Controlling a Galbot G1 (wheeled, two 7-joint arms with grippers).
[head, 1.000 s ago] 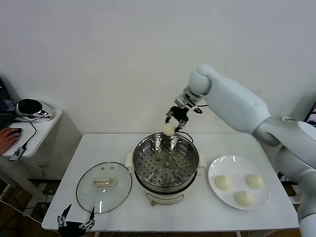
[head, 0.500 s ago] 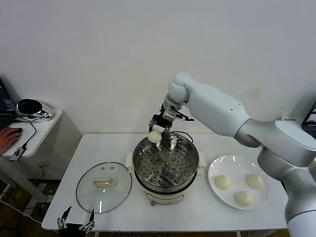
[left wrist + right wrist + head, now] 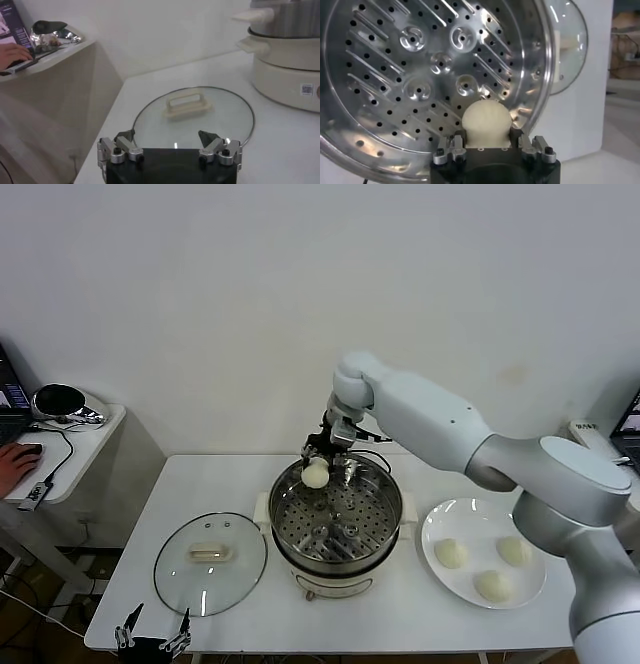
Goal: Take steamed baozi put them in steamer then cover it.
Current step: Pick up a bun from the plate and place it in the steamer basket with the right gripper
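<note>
One baozi (image 3: pixel 316 474) sits clamped in the right gripper (image 3: pixel 322 467), held over the far-left part of the steamer (image 3: pixel 338 521), just above the perforated tray (image 3: pixel 420 75) and w/ no contact visible. In the right wrist view the fingers (image 3: pixel 451 149) press against both sides of the bun, closed only as far as its width allows. The tray below it holds nothing else; its holes and raised ribs show clearly. The right arm (image 3: pixel 440 419) reaches in from the robot's right, bent across the back of the pot.

Three more baozi (image 3: pixel 451 553) lie on a white plate (image 3: pixel 437 524) just right of the steamer, apart from one another. The steamer stands on its cream base near the middle of the worktop (image 3: pixel 220 484).

The cover (image 3: pixel 211 562) lies flat on the worktop left of the steamer, near but not touching it, handle (image 3: pixel 186 104) up.

The left gripper (image 3: pixel 170 150) hangs low at the near-left edge of the worktop, beside the cover's near rim; its fingers (image 3: pixel 120 145) are spread wide w/ nothing between them.

Off to the far left, a side table (image 3: pixel 70 439) carries a dark shiny object, and a person's hand (image 3: pixel 12 464) rests on it.
</note>
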